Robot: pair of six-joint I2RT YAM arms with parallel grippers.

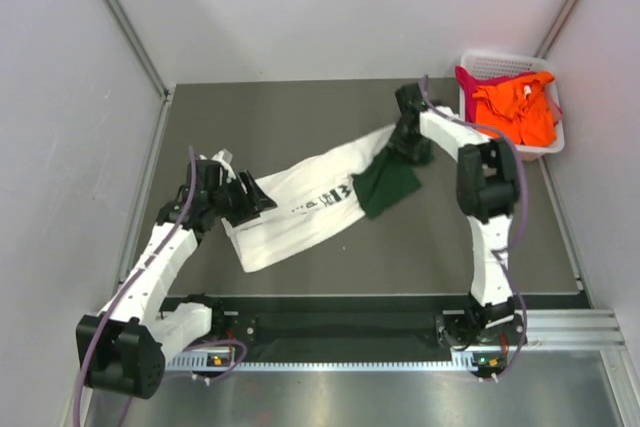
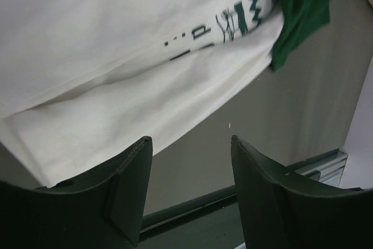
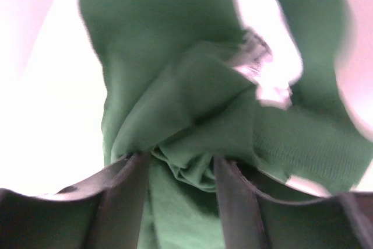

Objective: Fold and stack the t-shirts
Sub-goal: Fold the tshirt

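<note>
The white t-shirt with black print and dark green sleeves lies stretched in a diagonal band across the dark table. My left gripper hovers at the shirt's left end. In the left wrist view this gripper is open and empty, with the white cloth just beyond the fingertips. My right gripper is at the shirt's right end. In the right wrist view this gripper is opening around a bunched fold of green cloth. The orange t-shirt and the magenta t-shirt lie in the basket.
The white lattice basket stands at the table's back right corner. Grey walls close in on the left, back and right. A metal rail runs along the near edge between the arm bases.
</note>
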